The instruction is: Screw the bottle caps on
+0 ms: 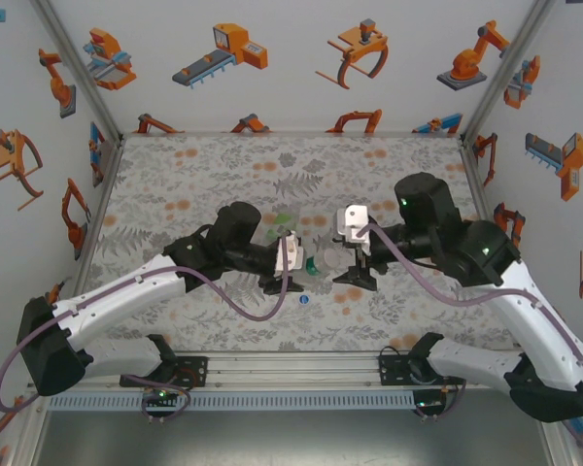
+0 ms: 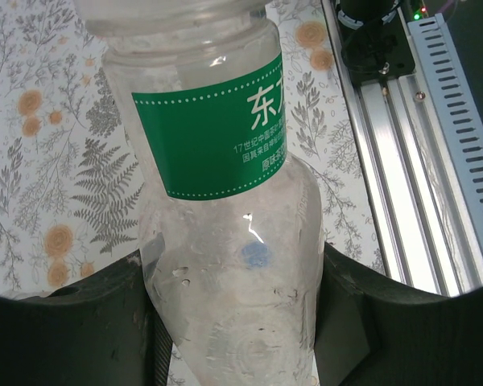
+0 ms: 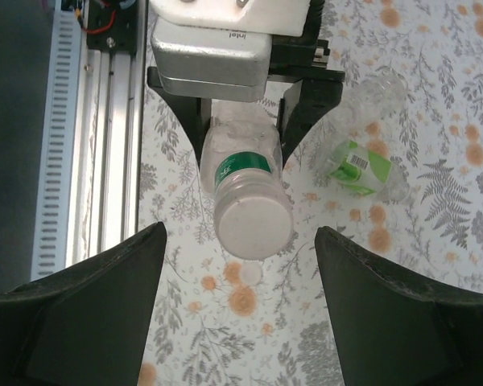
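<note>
My left gripper (image 2: 232,259) is shut on a clear bottle (image 2: 217,145) with a green label. Its jaws pinch the narrowing part below the label. The same bottle (image 3: 243,173) points its pale round end toward my right gripper (image 3: 240,235), which is open with nothing between its fingers (image 3: 105,305). A white bottle cap (image 3: 249,273) lies on the mat just under that end. From above, the two grippers face each other at mid-table, left gripper (image 1: 296,266) and right gripper (image 1: 355,268), with the bottle (image 1: 314,264) between them. A blue cap (image 1: 304,300) lies on the mat just in front.
A second bottle (image 3: 362,166) with a bright green label lies on its side on the patterned mat (image 3: 435,241), behind the left gripper (image 1: 287,216). The aluminium rail (image 2: 423,161) runs along the near table edge. Printed walls enclose the table on three sides.
</note>
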`<state>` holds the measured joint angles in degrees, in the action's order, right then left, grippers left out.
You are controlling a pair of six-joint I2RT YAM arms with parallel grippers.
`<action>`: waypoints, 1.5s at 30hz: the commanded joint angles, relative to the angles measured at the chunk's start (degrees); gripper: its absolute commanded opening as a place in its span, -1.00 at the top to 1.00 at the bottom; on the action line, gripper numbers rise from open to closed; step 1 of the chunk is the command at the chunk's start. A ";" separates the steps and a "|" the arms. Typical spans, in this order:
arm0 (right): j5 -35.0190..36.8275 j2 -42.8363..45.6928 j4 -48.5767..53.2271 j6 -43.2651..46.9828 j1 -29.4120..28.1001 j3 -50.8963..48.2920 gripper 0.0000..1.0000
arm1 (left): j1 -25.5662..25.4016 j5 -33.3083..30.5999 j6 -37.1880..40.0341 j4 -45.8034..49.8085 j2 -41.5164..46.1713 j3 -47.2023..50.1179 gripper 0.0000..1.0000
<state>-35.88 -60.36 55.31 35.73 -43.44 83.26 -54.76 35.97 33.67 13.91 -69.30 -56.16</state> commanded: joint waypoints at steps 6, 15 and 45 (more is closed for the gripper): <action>-5.00 -2.98 2.51 6.12 -0.30 2.37 -0.27 | -0.20 2.73 1.61 1.11 1.05 -1.58 1.00; -5.45 -3.85 2.22 6.11 -0.31 2.07 -0.05 | -0.20 2.73 1.68 1.05 1.66 -1.32 1.00; 19.46 2.26 -20.46 -59.45 -0.33 -10.65 0.82 | -0.17 -6.96 -0.40 -8.41 4.12 3.21 1.00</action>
<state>-24.47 -58.76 38.63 -5.39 -43.70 73.67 -54.72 28.42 33.65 9.67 -66.08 -52.69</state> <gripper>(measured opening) 0.436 0.540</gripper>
